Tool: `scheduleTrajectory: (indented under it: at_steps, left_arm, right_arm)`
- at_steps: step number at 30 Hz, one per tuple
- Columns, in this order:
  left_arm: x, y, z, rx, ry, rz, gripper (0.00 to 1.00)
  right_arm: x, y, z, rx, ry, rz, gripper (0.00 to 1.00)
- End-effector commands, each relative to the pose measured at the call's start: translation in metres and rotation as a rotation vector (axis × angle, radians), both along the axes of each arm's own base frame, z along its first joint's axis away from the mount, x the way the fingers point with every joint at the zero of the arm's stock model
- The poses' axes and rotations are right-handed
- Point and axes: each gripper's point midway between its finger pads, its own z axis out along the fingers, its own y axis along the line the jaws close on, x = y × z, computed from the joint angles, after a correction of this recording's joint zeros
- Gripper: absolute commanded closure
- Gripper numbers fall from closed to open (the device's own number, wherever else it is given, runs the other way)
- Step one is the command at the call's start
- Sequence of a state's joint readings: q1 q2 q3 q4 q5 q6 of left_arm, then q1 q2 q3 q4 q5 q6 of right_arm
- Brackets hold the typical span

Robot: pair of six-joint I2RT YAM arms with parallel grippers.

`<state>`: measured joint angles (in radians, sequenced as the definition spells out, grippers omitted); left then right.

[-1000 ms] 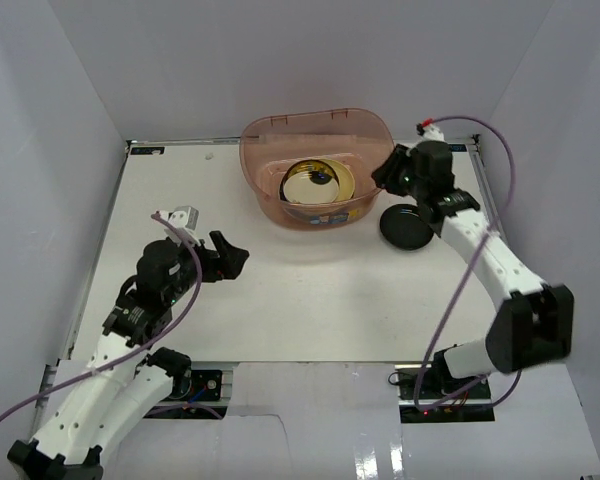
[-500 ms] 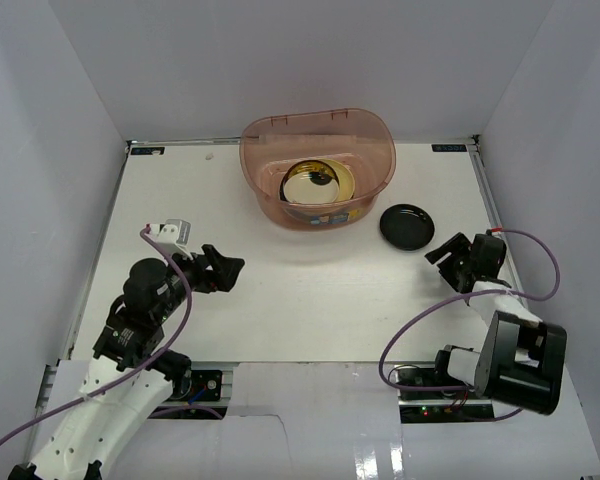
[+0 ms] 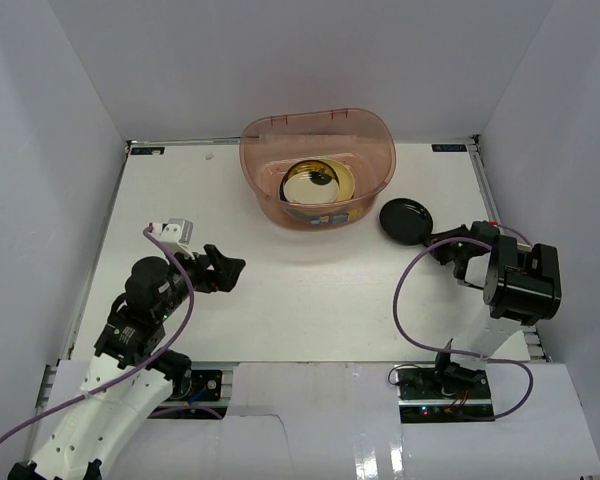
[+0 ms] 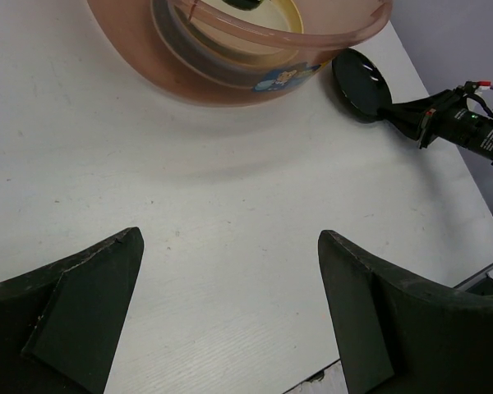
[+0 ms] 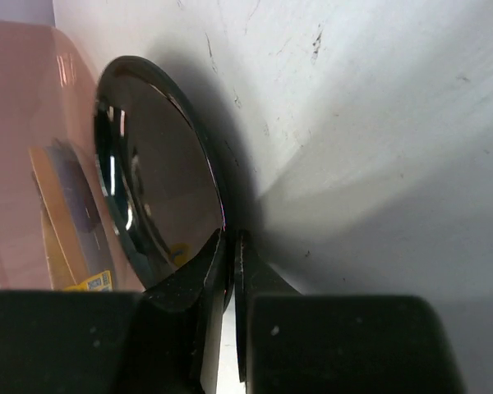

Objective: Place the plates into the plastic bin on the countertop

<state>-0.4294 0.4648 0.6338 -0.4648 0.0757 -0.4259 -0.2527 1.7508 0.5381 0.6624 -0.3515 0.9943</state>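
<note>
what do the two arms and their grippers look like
The left arm and right arm have white links and bulky black joints. The left gripper and right gripper each have two black wedge-shaped fingers. A thin purple cable loops along each arm; a small white box sits on the left wrist.

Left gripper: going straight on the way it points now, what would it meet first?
Probably the front wall of the bin, after a stretch of bare table. The left gripper seems tilted downward, though, so it could touch the table first; depth is unclear.
</note>
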Motion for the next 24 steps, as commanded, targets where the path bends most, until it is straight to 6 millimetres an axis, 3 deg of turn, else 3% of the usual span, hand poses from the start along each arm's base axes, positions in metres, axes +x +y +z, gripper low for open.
scheduleTrajectory:
  at_steps: [1,2,3,5,6,8,9,11,12,14,15,16,17,18,19,20,22,24]
  left_arm:
    - [-0.002,-0.002,0.005,0.016,-0.023,-0.031,0.02]
    - [-0.004,-0.003,0.007,0.015,-0.028,-0.039,0.02]
    - [-0.005,-0.004,0.008,0.015,-0.034,-0.044,0.02]
    - [-0.007,-0.005,0.015,0.01,-0.051,-0.058,0.02]
    - [-0.01,-0.007,0.017,0.006,-0.061,-0.071,0.02]
    - [-0.011,-0.009,0.018,0.007,-0.066,-0.084,0.02]
    - [-0.012,-0.011,0.017,0.007,-0.064,-0.095,0.02]
    - [-0.012,-0.013,0.015,0.008,-0.06,-0.104,0.02]
    - [-0.012,-0.014,0.014,0.01,-0.058,-0.107,0.02]
    - [-0.011,-0.013,0.013,0.01,-0.056,-0.104,0.02]
    - [-0.011,-0.013,0.013,0.011,-0.055,-0.101,0.02]
    - [-0.009,-0.011,0.012,0.014,-0.054,-0.088,0.02]
    - [-0.008,-0.01,0.011,0.014,-0.05,-0.079,0.02]
    - [-0.007,-0.009,0.011,0.016,-0.052,-0.067,0.02]
    - [-0.007,-0.008,0.011,0.016,-0.051,-0.063,0.02]
    - [-0.006,-0.007,0.011,0.018,-0.051,-0.055,0.02]
    - [-0.004,-0.006,0.009,0.025,-0.046,-0.045,0.02]
    - [-0.002,-0.005,0.009,0.029,-0.045,-0.041,0.02]
  right_arm:
    - [0.01,-0.012,0.053,-0.011,-0.164,-0.05,0.92]
    - [0.005,-0.016,0.065,-0.06,-0.188,-0.055,0.92]
    - [0.002,-0.02,0.105,-0.127,-0.28,-0.066,0.92]
    - [-0.008,-0.031,0.129,-0.244,-0.284,-0.091,0.92]
    - [-0.012,-0.03,0.178,-0.291,-0.404,-0.099,0.92]
    - [-0.018,-0.026,0.221,-0.339,-0.507,-0.09,0.92]
    - [-0.02,-0.014,0.259,-0.353,-0.586,-0.053,0.92]
    - [-0.015,0.009,0.29,-0.375,-0.64,0.027,0.92]
    - [-0.005,0.037,0.309,-0.398,-0.653,0.12,0.92]
    - [0.007,0.069,0.321,-0.435,-0.664,0.215,0.92]
    - [0.018,0.104,0.301,-0.459,-0.616,0.313,0.92]
    - [0.026,0.118,0.323,-0.466,-0.654,0.334,0.92]
    - [0.041,0.137,0.304,-0.453,-0.608,0.395,0.92]
    - [0.045,0.148,0.298,-0.439,-0.585,0.443,0.92]
    - [0.053,0.156,0.314,-0.436,-0.612,0.45,0.92]
    - [0.064,0.171,0.296,-0.431,-0.577,0.484,0.92]
    - [0.076,0.182,0.298,-0.441,-0.563,0.498,0.92]
    - [0.089,0.198,0.272,-0.456,-0.511,0.542,0.92]
